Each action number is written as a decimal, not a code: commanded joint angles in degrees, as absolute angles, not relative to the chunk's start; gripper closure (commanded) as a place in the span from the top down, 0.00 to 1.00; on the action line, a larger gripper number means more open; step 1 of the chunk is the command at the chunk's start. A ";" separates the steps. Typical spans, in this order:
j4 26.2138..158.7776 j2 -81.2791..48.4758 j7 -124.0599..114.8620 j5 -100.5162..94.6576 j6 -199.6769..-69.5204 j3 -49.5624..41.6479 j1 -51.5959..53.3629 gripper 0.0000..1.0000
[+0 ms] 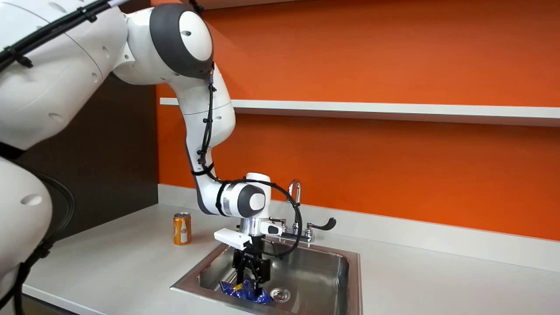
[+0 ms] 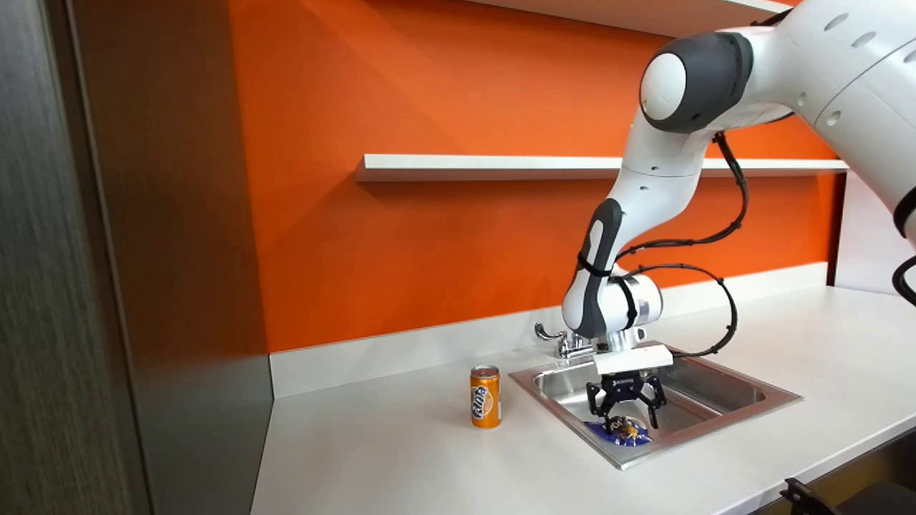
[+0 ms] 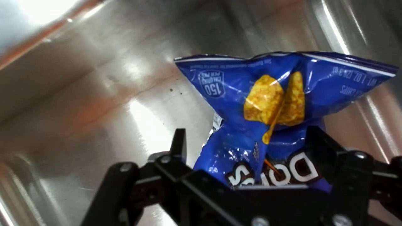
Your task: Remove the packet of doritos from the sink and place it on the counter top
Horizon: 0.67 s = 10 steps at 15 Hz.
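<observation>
Nearby, orange can (image 1: 182, 229) outside sink (image 1: 306, 269)

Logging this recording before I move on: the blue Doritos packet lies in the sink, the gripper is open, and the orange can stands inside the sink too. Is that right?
One thing is off: the orange can stands on the counter top, outside the sink, as both exterior views show. The blue Doritos packet does lie in the sink, and the gripper is open.
</observation>
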<state>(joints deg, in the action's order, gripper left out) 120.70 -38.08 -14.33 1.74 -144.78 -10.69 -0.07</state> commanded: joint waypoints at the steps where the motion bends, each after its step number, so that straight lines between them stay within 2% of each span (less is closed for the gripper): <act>1: 119.19 -39.05 -16.50 0.25 -144.50 -11.54 0.84 0.65; 8: 117.99 -39.41 -16.57 -0.19 -144.28 -11.96 1.23 0.11; 10: 117.73 -39.42 -16.62 -0.30 -144.25 -12.09 1.35 0.00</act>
<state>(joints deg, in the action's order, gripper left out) 118.89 -39.03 -14.46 1.45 -144.78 -11.21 0.41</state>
